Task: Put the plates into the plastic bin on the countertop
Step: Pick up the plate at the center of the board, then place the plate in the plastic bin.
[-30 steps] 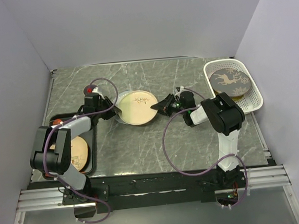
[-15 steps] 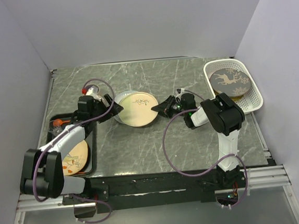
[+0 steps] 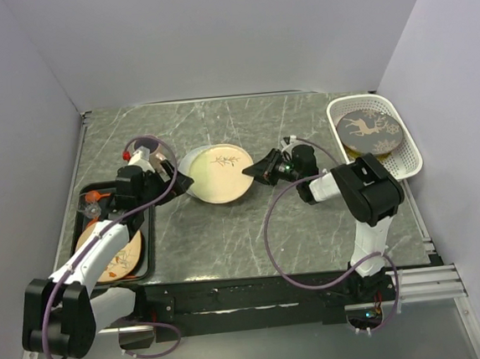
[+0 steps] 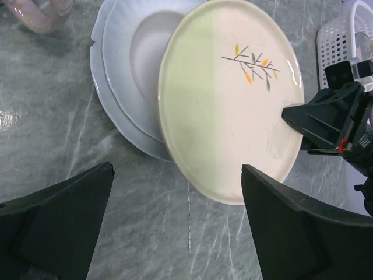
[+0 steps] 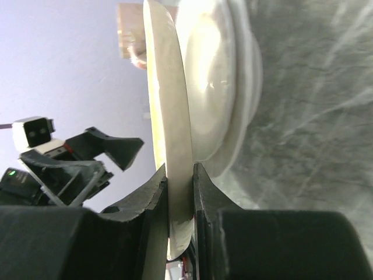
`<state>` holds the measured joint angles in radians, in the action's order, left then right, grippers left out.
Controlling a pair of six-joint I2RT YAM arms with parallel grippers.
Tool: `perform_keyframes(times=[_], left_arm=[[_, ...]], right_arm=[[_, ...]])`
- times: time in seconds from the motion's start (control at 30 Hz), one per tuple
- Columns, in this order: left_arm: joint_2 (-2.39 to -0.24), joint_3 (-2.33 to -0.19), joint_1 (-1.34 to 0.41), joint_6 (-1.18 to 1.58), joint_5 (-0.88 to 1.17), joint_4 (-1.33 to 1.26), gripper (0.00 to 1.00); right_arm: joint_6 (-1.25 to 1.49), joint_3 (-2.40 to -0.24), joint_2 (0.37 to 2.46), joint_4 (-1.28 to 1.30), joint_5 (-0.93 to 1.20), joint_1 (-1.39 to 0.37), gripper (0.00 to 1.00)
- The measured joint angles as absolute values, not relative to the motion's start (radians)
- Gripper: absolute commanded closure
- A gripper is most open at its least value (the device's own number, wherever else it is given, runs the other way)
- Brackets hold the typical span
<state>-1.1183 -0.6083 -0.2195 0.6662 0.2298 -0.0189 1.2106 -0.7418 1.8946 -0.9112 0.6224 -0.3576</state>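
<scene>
Pinching the rim of the beige branch-patterned plate (image 4: pixel 233 99) between its narrowed fingers, the right gripper (image 5: pixel 179 175) is holding that plate lifted at the gripped edge, its other side overlapping a stack of white plates (image 4: pixel 131 58) near the middle of the countertop (image 3: pixel 228 231). The left gripper (image 4: pixel 176 169) is hovering just beside the plate's opposite edge, jaws spread wide and gripping nothing. The plastic bin (image 3: pixel 408 163) is sitting at the far right, well apart, containing a dark plate (image 3: pixel 370 130) with a pale motif.

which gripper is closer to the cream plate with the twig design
Right. The right gripper is shut on the cream plate's rim; the left gripper stands open at the opposite edge, not touching.
</scene>
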Motion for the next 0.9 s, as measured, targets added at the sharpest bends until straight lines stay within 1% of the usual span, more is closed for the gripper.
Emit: perform_keyframes(times=[0.47, 0.9], left_arm=[[-1.089, -0.558, -0.22, 0.674, 0.242, -0.021, 0.03], [-1.087, -0.544, -0.22, 0.702, 0.283, -0.064, 0.03]], right_arm=[[1.195, -0.661, 1.781, -0.881, 0.641, -0.334, 1.0], [1.055, -0.633, 1.515, -0.643, 0.624, -0.159, 1.0]])
